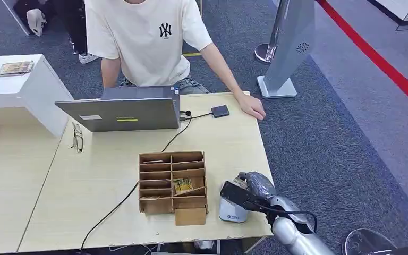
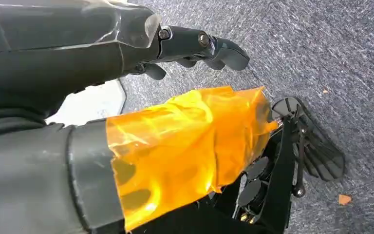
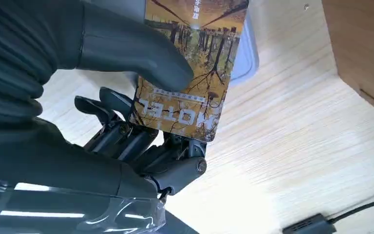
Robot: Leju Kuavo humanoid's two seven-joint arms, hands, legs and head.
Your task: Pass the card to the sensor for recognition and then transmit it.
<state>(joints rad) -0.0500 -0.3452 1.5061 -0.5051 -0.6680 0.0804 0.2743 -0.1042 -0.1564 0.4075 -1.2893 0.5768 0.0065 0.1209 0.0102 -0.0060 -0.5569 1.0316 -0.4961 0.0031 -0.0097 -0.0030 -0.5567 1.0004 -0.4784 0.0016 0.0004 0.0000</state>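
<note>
The right hand [image 3: 141, 122] pinches 1 yellow-brown printed card [image 3: 195, 73] between its thick grey thumb, pressed on the printed face, and the dark fingers [image 3: 121, 134] behind it. The card's face carries a picture of bare trees and the word "HOTEL" in pale capitals, seen upside down in the right wrist view, with smaller characters too fine to read. Its long axis runs away from the palm, its far end over the small white-grey card sensor [image 1: 232, 211] that sits on the pale wooden surface [image 1: 106, 175] near its front right corner, just beside the brown cardboard compartment box [image 1: 172, 186]. 1 more yellow card [image 1: 183, 185] lies in one compartment of that box. A grey laptop [image 1: 122, 109] stands at the far edge, a black cable leading to 1 small black device [image 1: 220, 111]. A person in a cream T-shirt marked "NY" [image 1: 164, 30] rests a hand on the surface. The left hand [image 2: 195, 46] hangs over grey carpet, fingers open, holding nothing.
</note>
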